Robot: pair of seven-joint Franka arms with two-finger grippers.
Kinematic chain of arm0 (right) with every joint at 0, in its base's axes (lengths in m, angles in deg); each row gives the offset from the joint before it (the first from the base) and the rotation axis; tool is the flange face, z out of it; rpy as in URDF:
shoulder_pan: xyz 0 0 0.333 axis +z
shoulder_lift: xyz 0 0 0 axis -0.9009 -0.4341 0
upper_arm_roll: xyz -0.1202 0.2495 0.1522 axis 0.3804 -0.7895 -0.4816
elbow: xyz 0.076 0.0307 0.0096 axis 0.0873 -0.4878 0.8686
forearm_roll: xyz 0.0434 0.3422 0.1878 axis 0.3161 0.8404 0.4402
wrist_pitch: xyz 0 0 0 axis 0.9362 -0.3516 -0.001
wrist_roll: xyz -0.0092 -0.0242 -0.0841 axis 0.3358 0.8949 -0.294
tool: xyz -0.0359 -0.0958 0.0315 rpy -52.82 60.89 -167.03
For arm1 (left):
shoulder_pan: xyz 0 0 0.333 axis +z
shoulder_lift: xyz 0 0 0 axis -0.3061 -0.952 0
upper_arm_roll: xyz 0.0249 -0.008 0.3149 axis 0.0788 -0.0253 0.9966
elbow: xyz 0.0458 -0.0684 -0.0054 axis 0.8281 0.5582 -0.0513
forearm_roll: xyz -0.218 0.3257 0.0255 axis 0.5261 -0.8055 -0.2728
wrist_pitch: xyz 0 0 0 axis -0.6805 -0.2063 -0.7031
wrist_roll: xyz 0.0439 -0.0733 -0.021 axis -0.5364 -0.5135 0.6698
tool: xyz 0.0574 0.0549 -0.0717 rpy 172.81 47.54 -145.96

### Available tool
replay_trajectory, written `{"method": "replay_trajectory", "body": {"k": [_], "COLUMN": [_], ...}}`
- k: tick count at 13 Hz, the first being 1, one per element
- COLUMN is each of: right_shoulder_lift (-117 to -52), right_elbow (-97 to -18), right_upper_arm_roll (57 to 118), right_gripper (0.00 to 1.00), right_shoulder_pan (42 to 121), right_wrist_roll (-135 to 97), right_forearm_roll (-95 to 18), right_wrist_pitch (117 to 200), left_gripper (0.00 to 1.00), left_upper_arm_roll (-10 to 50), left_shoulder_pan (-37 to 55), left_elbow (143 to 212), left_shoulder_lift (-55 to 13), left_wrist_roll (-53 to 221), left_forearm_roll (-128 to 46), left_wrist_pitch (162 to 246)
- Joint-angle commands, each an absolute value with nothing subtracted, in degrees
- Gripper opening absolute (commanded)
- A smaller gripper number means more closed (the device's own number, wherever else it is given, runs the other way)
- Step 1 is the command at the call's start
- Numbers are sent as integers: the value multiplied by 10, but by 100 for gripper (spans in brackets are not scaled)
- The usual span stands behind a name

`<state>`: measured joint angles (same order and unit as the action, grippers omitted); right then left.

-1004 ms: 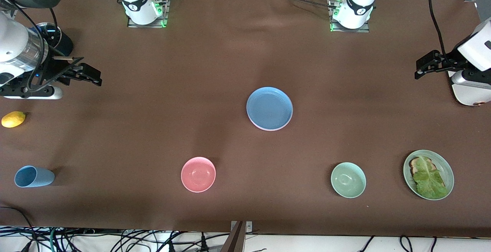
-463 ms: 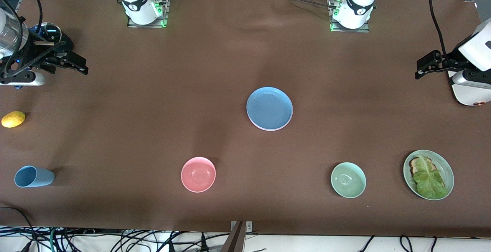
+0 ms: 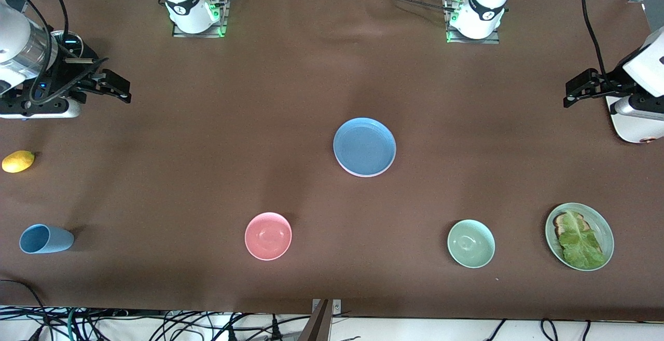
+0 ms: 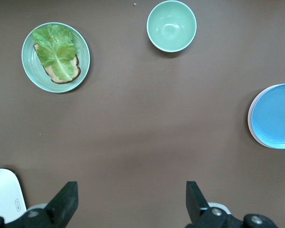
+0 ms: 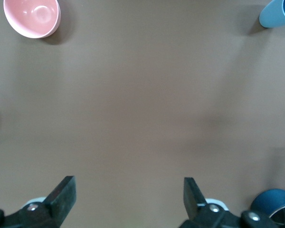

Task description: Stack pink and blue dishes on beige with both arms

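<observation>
Seemingly done: blue plate [image 3: 364,147] tops the centre stack.
Left gripper [image 3: 572,90] and right gripper [image 3: 118,89] hover spread, empty, at the table's ends; next, only verification.

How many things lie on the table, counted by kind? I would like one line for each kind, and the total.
Plates: 2, the blue plate on top of its stack and the green plate with bread and lettuce; plates hidden under the blue one are not counted
Bowls: 2, the pink bowl and the green bowl
Cups: 1, the blue cup
Lemons: 1, the lemon
Pots: 1, the dark blue pot with the metal rim
Total: 7
</observation>
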<state>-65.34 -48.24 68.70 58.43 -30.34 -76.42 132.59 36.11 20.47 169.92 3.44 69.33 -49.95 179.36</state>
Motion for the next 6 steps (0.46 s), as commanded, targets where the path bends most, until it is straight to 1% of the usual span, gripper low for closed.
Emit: {"method": "replay_trajectory", "body": {"k": [1, 6], "right_shoulder_lift": [-657, -649], "right_elbow": [-469, -468], "right_upper_arm_roll": [686, 686], "right_gripper": [100, 100], "right_shoulder_pan": [584, 583], "right_wrist_roll": [-310, -308], "right_forearm_roll": [-771, -771], "right_wrist_pitch": [1322, 1320], "left_gripper": [100, 100], "left_upper_arm_roll": [364, 364], "left_shoulder_pan": [205, 205], "left_elbow": [1694, 1694], "left_shoulder_lift": [33, 33], "left_wrist_roll": [686, 686], "left_forearm_roll": [-502, -503], "left_wrist_pitch": [1791, 1792]}}
